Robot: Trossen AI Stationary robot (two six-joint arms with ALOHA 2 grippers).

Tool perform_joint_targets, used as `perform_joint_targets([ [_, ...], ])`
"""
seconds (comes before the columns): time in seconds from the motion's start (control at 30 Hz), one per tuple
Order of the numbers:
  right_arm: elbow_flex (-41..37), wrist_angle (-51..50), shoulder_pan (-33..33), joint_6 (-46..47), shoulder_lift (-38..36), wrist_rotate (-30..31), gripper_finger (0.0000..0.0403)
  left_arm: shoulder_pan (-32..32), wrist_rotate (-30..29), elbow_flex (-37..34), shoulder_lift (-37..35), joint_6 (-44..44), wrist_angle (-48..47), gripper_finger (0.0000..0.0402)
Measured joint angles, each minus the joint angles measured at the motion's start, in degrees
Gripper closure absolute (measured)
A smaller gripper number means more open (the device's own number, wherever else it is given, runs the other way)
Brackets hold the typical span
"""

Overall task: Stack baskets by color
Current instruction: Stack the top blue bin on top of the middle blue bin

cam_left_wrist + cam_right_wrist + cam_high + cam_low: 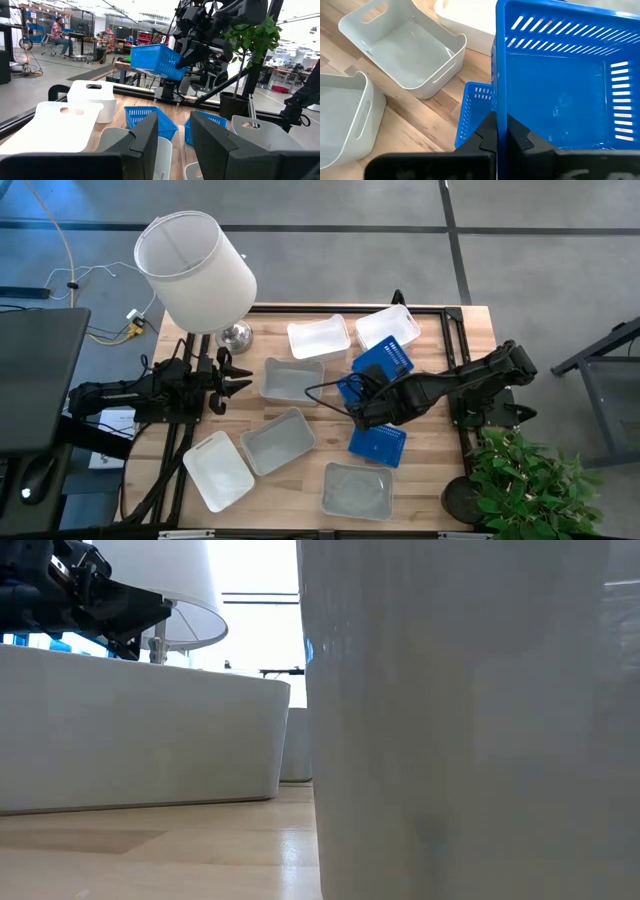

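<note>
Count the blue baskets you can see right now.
3 blue slotted plastic baskets: one lifted in the right pincer (basket), one near the table's back, one toward the front. None seems hidden.

The shallow rectangular plastic basket held aloft (560,95) is bright blue, its sides cut with pale slanted slots. Two more blue slotted baskets (378,442) rest on the light wooden plank surface (430,470). The smooth rectangular bins (277,441) are pale grey; others (318,337) are white. The cylindrical lampshade (195,270) is white, and both arms (440,388) are black.
</note>
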Motion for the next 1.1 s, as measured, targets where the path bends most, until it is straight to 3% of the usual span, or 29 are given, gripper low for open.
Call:
perform_joint_targets([
  [0.23, 0.0, 0.64, -0.51, 0.57, 1.04, -0.24, 0.0403, 0.0, 0.0, 0.0, -0.02, 0.0, -0.03, 0.03],
  [0.8, 0.0, 0.32, -2.08, 4.87, 15.76, -3.69, 0.0403, 0.0, 0.0, 0.0, -0.02, 0.0, -0.03, 0.03],
  [1.1, -0.13, 3.75, -2.14, 4.5, 17.25, -3.0, 0.0403, 0.0, 0.0, 0.0, -0.02, 0.0, -0.03, 0.03],
])
